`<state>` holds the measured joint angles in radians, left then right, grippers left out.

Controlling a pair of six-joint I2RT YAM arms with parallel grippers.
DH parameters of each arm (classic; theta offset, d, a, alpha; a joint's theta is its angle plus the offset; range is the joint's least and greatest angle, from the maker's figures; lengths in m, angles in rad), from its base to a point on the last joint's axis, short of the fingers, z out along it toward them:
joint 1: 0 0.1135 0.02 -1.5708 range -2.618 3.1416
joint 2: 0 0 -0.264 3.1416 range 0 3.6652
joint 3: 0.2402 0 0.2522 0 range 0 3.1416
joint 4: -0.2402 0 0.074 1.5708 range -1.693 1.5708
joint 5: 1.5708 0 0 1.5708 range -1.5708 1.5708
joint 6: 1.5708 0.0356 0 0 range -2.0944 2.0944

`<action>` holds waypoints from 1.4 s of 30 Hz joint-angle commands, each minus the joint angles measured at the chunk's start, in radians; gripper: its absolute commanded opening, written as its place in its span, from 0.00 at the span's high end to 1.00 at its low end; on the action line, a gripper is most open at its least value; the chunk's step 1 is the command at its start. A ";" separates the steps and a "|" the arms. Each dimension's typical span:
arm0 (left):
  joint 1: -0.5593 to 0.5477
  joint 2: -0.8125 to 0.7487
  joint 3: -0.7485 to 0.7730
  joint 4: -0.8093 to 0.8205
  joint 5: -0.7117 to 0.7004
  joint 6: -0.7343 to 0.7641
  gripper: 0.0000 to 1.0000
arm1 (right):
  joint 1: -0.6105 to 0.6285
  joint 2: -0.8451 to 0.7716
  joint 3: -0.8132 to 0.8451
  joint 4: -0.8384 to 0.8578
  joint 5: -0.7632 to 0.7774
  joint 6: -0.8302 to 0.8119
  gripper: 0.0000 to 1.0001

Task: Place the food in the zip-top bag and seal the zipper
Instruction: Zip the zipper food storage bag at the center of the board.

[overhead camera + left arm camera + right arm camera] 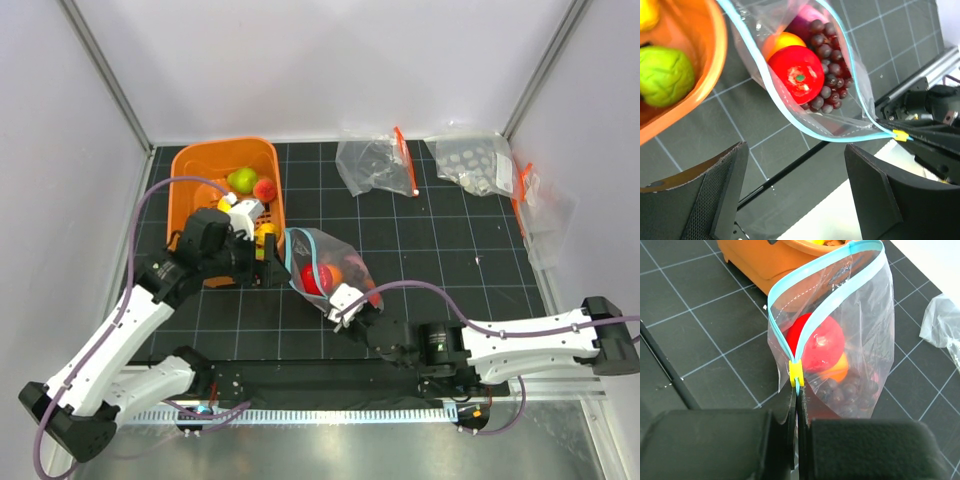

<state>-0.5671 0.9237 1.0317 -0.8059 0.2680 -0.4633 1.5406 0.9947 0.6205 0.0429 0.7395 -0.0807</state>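
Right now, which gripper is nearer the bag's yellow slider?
Right. The right gripper is shut on the zip-top bag at its edge, right beside the yellow slider. The left gripper hangs open between the orange basket and the bag, touching neither.

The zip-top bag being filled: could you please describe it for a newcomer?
Find the orange basket on the left of the table. Beside it lies a clear bag holding a red fruit and grapes. Its mouth strip is light blue; the bags at the back have orange-red strips.
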 commanded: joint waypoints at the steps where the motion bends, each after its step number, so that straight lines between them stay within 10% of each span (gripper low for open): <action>1: 0.004 0.038 0.048 0.017 0.085 0.081 0.19 | -0.010 -0.065 0.018 -0.027 -0.014 0.061 0.99; 42: -0.217 0.270 0.340 0.228 0.430 0.870 0.18 | -0.260 -0.171 0.260 -0.417 -0.381 0.217 0.99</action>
<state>-0.7788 1.1790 1.3304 -0.6098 0.6380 0.3576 1.2900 0.8379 0.8211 -0.3897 0.3767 0.1299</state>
